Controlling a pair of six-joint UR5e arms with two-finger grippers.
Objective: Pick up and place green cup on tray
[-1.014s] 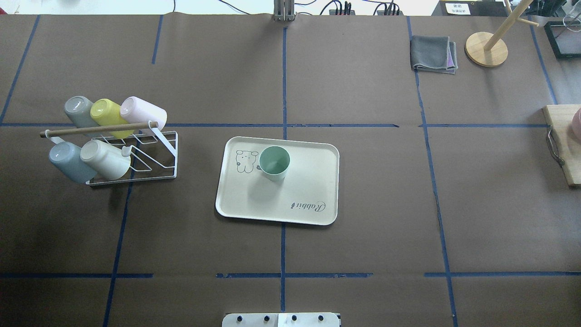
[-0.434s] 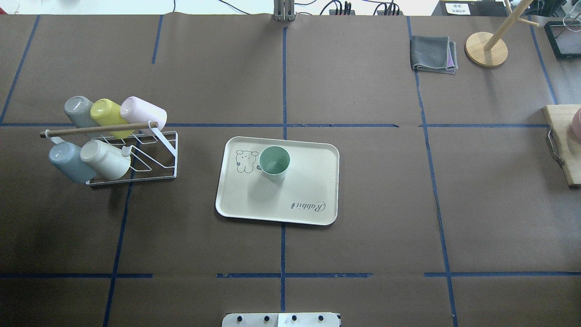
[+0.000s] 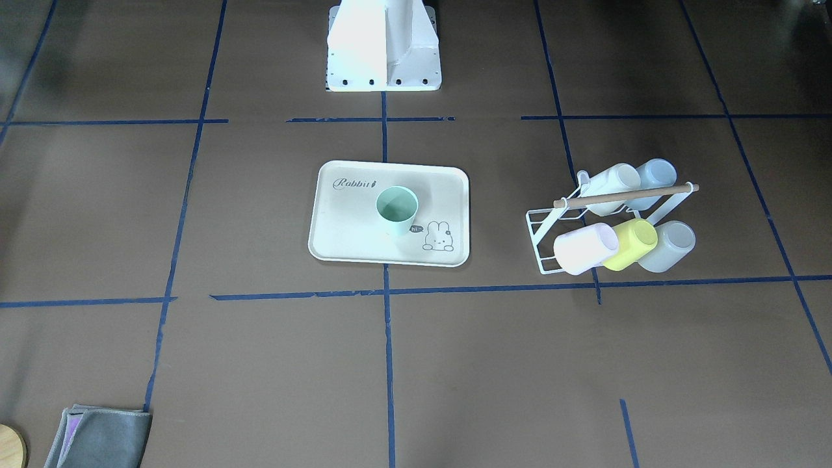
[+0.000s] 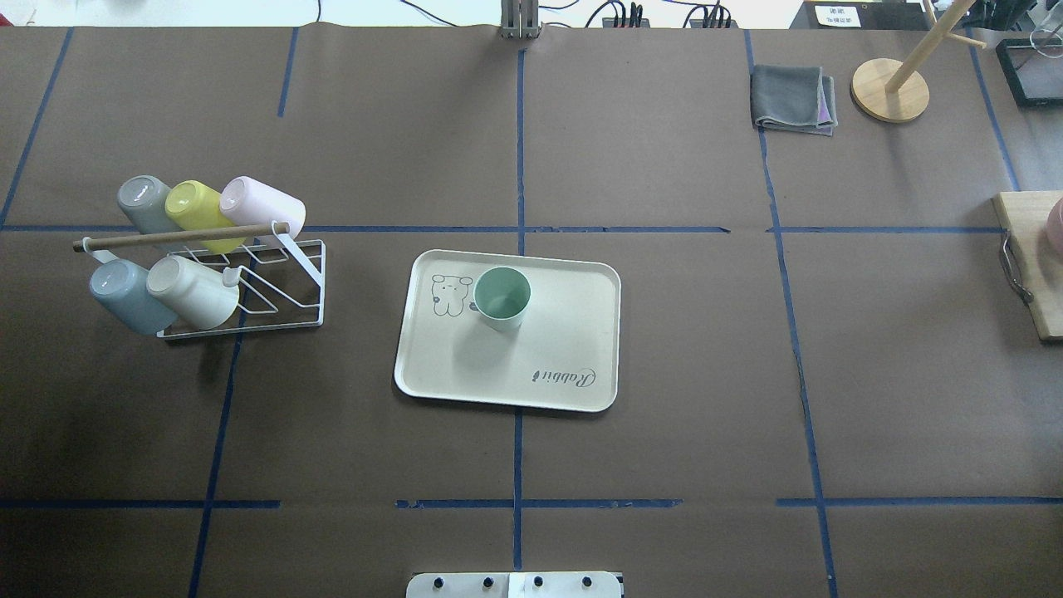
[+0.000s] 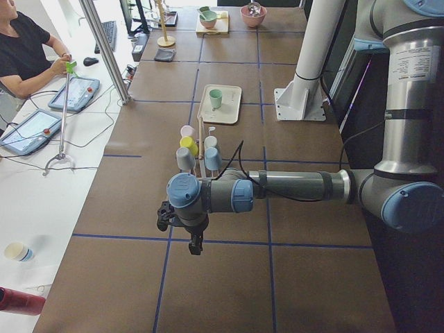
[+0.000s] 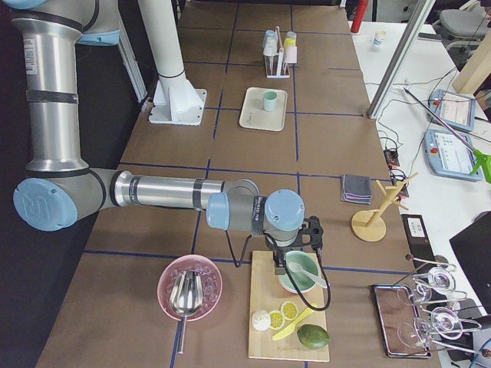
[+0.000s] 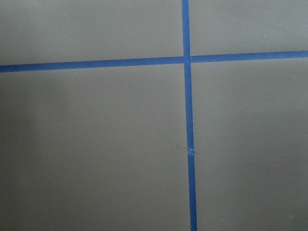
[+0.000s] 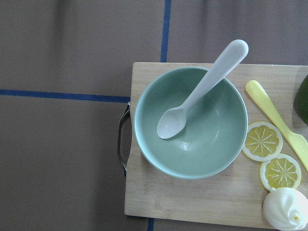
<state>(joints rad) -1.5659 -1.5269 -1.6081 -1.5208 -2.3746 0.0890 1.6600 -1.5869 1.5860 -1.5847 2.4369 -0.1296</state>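
Observation:
The green cup [image 4: 502,295] stands upright on the tray [image 4: 573,340], beside the bunny drawing. It also shows in the front-facing view [image 3: 396,208] on the tray [image 3: 344,227]. No gripper touches it. My left gripper [image 5: 196,244] hangs over bare table at the robot's far left, well away from the tray; it is open. My right gripper [image 6: 313,231] hangs over a wooden board at the far right; it is open too. Neither wrist view shows fingers.
A white wire rack [image 4: 309,278] with several cups lying on it stands left of the tray. A folded grey cloth [image 4: 791,98] and a wooden stand [image 4: 889,90] are at the back right. A mint bowl [image 8: 191,122] with a white spoon [image 8: 202,91] sits on the board [image 8: 192,202].

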